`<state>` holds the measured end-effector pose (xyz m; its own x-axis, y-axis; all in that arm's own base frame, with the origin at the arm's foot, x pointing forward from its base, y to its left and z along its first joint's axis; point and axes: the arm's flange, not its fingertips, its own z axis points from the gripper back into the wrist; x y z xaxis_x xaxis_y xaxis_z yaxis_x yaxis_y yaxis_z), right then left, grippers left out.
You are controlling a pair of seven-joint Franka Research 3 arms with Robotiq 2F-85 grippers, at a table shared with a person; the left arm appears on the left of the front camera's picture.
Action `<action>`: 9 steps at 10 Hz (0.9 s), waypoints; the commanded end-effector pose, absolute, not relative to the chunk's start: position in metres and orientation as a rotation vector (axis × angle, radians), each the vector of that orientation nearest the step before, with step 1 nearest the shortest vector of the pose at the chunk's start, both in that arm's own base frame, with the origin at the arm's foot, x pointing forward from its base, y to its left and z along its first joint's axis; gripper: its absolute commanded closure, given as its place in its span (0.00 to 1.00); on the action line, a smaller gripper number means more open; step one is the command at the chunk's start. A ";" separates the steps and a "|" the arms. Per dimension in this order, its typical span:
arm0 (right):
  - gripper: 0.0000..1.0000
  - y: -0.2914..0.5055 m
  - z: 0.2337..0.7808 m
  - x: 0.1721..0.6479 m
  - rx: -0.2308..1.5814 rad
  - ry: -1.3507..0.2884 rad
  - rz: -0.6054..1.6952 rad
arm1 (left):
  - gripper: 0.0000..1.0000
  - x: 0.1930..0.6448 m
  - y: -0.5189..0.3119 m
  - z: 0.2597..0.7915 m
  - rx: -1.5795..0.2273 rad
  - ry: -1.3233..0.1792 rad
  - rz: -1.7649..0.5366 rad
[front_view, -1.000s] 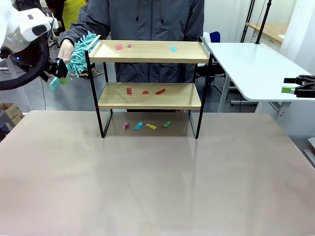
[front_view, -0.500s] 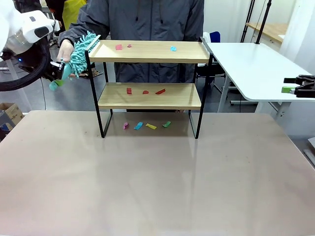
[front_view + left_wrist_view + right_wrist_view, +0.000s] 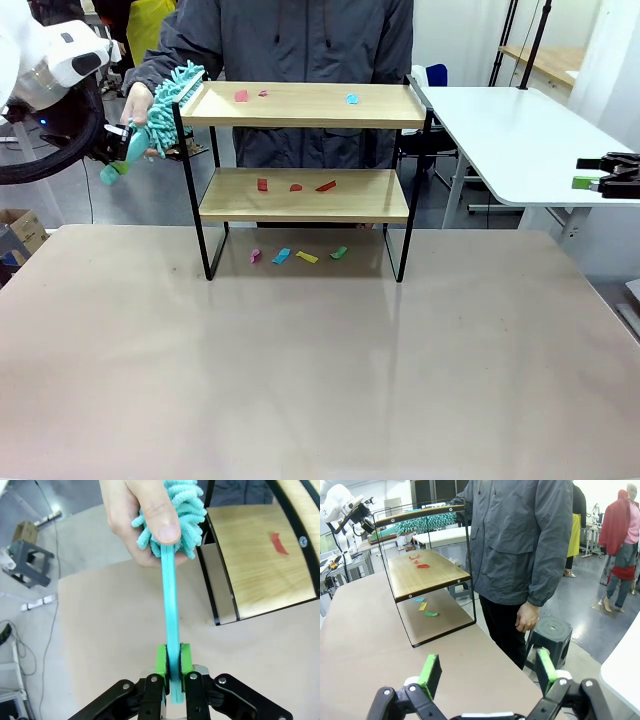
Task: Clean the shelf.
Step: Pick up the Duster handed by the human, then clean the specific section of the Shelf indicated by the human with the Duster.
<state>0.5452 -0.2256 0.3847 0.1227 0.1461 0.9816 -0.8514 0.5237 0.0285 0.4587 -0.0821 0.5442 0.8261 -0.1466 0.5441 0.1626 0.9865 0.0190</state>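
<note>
I had my left claw (image 3: 173,661) clamped on the duster (image 3: 170,605) handle, its long axis seemingly pointing right toward the shelf (image 3: 300,105).

The left arm (image 3: 62,58) is white, with a black joint ring and a small blue light. The left fingers (image 3: 161,661) and right fingers (image 3: 431,674) are black linkages with silver screws and green pads. The person (image 3: 520,540) wears a grey zipped jacket and black trousers.
</note>
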 end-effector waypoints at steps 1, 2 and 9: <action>0.00 -0.224 0.387 0.546 0.720 -1.240 0.832 | 1.00 0.458 -0.082 0.544 -0.027 -0.571 -0.171; 0.00 -0.224 0.387 0.546 0.720 -1.240 0.832 | 1.00 0.458 -0.082 0.544 -0.027 -0.571 -0.171; 0.00 -0.224 0.387 0.546 0.720 -1.240 0.832 | 1.00 0.458 -0.082 0.544 -0.027 -0.571 -0.171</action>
